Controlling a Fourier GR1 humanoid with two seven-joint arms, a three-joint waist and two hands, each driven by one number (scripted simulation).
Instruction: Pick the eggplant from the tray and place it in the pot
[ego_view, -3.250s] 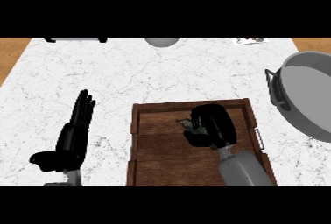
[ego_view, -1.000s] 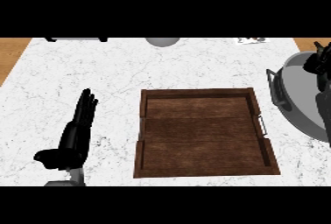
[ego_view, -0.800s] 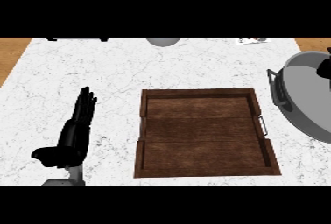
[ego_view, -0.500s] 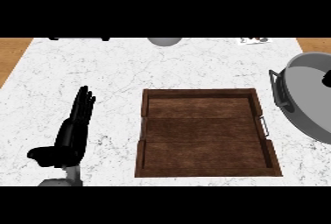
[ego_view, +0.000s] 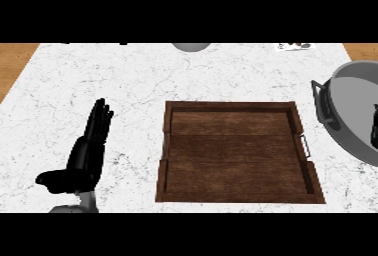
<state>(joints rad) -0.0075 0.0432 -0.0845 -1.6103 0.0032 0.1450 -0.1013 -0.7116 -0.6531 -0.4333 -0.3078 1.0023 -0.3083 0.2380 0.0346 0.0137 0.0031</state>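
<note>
The brown wooden tray (ego_view: 171, 150) lies in the middle of the counter with nothing in it. The grey pot (ego_view: 347, 107) stands at the right, cut off by the view's edge, its dark handle facing the tray. Inside the pot, at the very edge of the view, a small dark shape (ego_view: 373, 134) shows; I cannot tell whether it is my right hand or the eggplant. No eggplant is plainly visible anywhere. My left hand (ego_view: 87, 150) rests open on the counter left of the tray, fingers straight and pointing away.
A grey round object (ego_view: 192, 46) sits at the counter's far edge. A small patterned item (ego_view: 295, 46) lies at the far right. Wooden floor shows past the counter's far left and far right corners.
My right hand, earlier shut on something in the tray, went right to the pot. The dark shape at the right edge has slid nearer along it. The left hand has stayed put.
</note>
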